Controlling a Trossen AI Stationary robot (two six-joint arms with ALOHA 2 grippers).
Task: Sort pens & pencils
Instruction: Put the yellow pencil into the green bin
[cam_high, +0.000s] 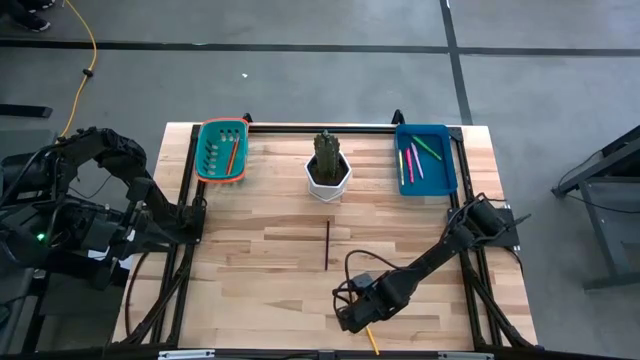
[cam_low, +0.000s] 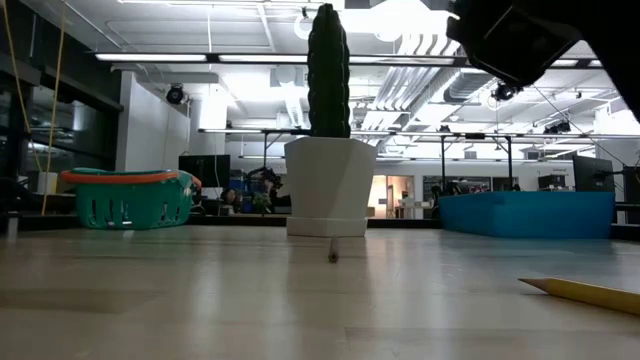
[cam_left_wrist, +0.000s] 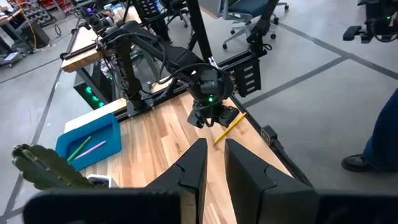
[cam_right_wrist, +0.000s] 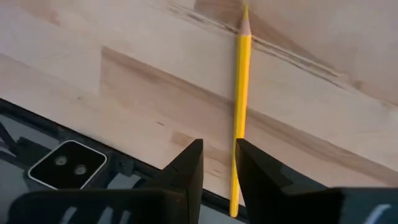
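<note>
Counts first. Pencils: 3 in sight — 1 orange in the green basket (cam_high: 222, 150) at the table's (cam_high: 280, 290) far left, 1 dark pencil (cam_high: 327, 244) lying alone mid-table, 1 yellow pencil (cam_high: 371, 338) at the near edge, right of centre. Pens (cam_high: 411, 160): approx 4, pink and green, all in the blue tray (cam_high: 426, 158) far right; they overlap, so exact no. is hard to call. 1 white pot w/ cactus (cam_high: 328, 168) stands between basket and tray.

Right claw (cam_high: 358, 318) is low over the near edge, right at the yellow pencil. Its wrist view has the 2 fingers (cam_right_wrist: 186, 171) narrowly spread, gap just wider than the pencil, and the yellow pencil (cam_right_wrist: 239, 93) runs straight up from that gap across the wood. Whether the pads actually touch it — can't tell; it looks off to the right, under the right-hand finger's tip, lying flat on the table, not lifted. Low view agrees: the pencil tip (cam_low: 580, 291) rests on the tabletop.

Left claw (cam_left_wrist: 211, 171) waits off the table's left side, fingers close together w/ a slim gap, holding nothing. The left arm (cam_high: 95, 200) sits folded there, well apart from every pencil.
</note>
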